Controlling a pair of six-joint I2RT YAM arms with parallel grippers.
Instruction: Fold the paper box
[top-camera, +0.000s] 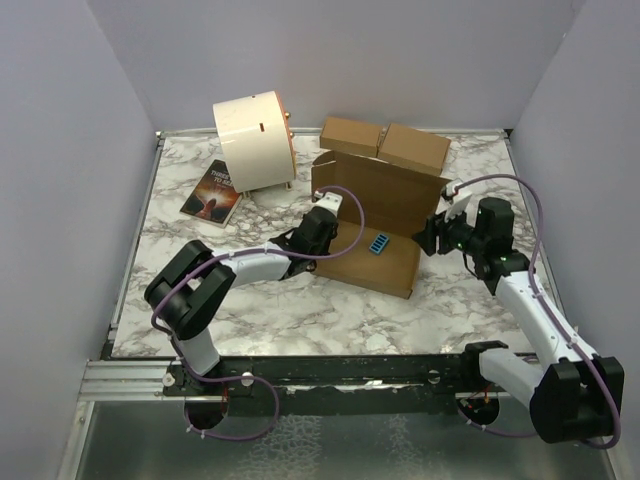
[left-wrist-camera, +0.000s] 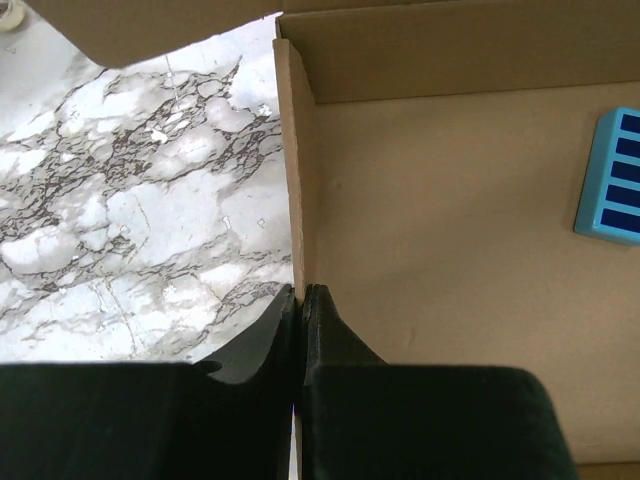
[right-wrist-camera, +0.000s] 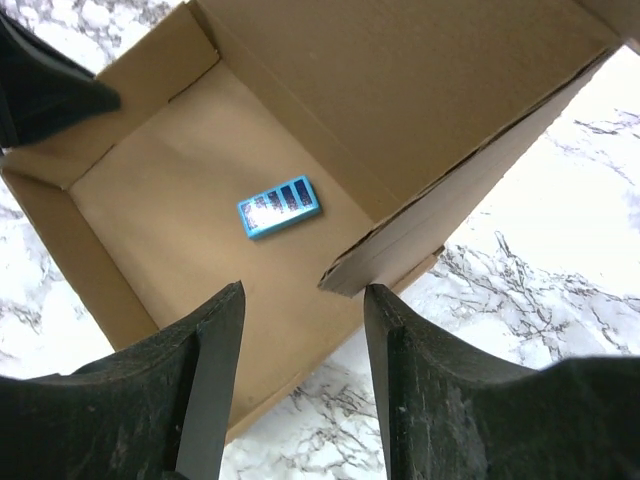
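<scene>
Left end effector (left-wrist-camera: 300, 296) is pinched tight on the left side wall of the paper box (top-camera: 372, 262); right end effector (right-wrist-camera: 300, 315) stands half apart, empty, near the right wall's back corner. The box sits mid-desk (top-camera: 250, 300), lid flap upright, a blue striped card (top-camera: 380, 243) inside

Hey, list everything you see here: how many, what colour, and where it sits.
paper box: one, brown, open, table centre
flat item: one, blue, on the box floor
small closed boxes: two, brown, behind the paper box
drum: one, cream, far left
book: one, dark, near the drum
table: one, marbled white-grey
left gripper: black, shut on the box's left wall
right gripper: black, open, at the box's right side
</scene>
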